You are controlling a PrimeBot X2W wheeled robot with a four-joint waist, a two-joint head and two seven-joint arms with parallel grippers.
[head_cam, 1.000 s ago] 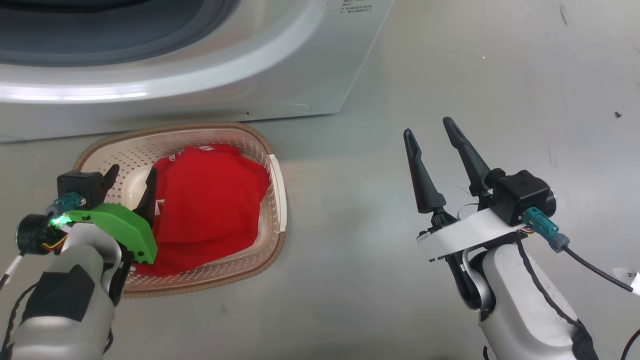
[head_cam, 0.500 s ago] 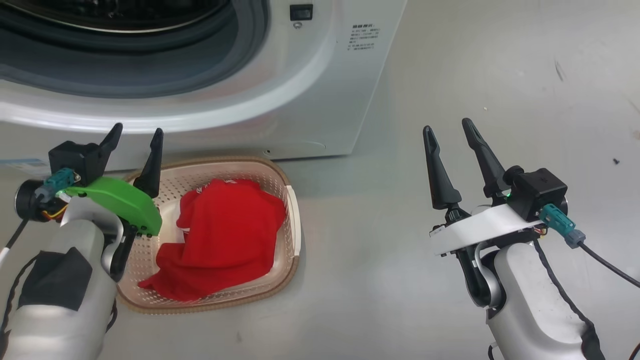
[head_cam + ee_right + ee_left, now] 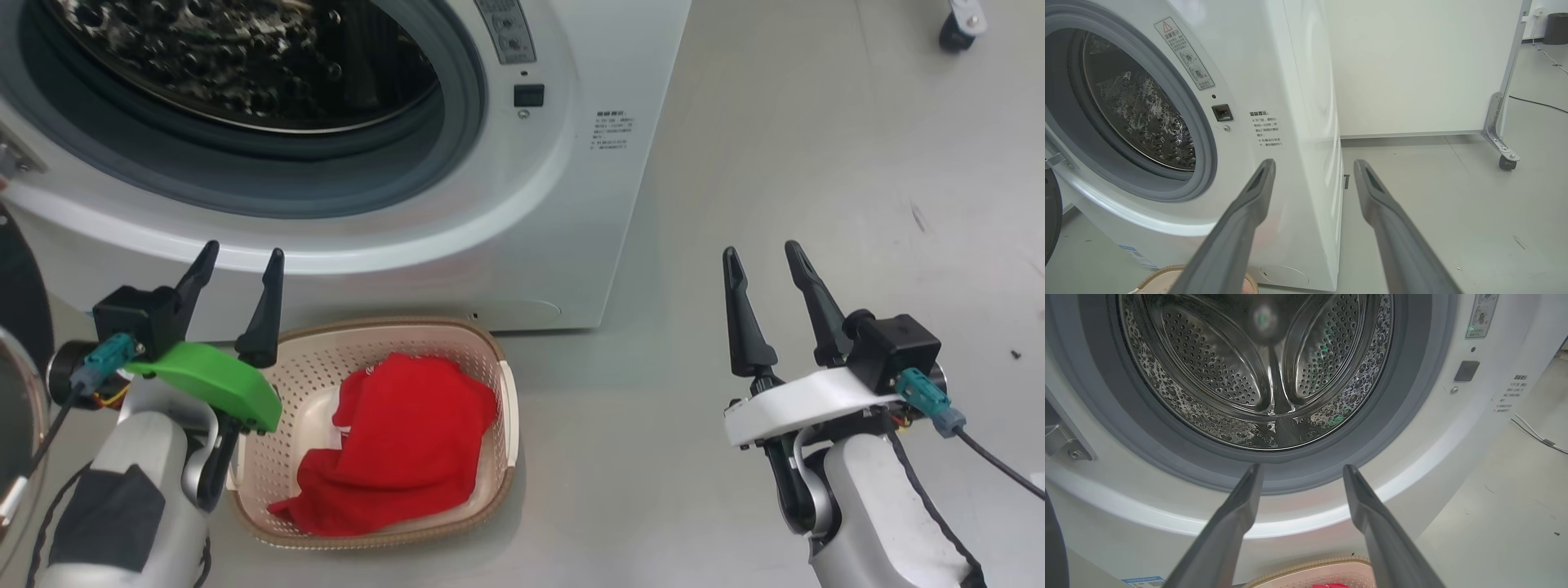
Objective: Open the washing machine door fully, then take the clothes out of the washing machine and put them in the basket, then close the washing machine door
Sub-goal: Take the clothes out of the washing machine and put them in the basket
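1. Washing machine (image 3: pixel 571 204): a white front-loader filling the 10 to 12 o'clock part of the head view. Its port is uncovered, exposing the grey rubber ring (image 3: pixel 461 122) and the perforated steel drum (image 3: pixel 1274 375).
2. Washing machine door (image 3: pixel 15 278): swung open. A slice of its black rim and glass shows at the 9 o'clock edge of the head view.
3. Basket (image 3: pixel 384 325): a cream perforated basket with a brown rim. It stands on the floor (image 3: pixel 816 163) just in front of the machine's base, at 6 to 7 o'clock in the head view.
4. Clothes (image 3: pixel 408 441): red fabric in a crumpled heap inside the basket, lying toward its 5 o'clock side. The basket's bottom is bare at 10 o'clock.
5. Left gripper (image 3: pixel 245 249): jaws spread wide with nothing between them. It hovers above the basket's 9 o'clock rim, fingers pointing to 12 o'clock at the machine's front.
6. Right gripper (image 3: pixel 761 249): jaws parted and empty. It is at 4 o'clock in the head view, over bare floor and well apart from the basket. In the right wrist view its fingers straddle the machine's front corner.
7. Surroundings: a caster wheel (image 3: pixel 955 24) at 1 o'clock.
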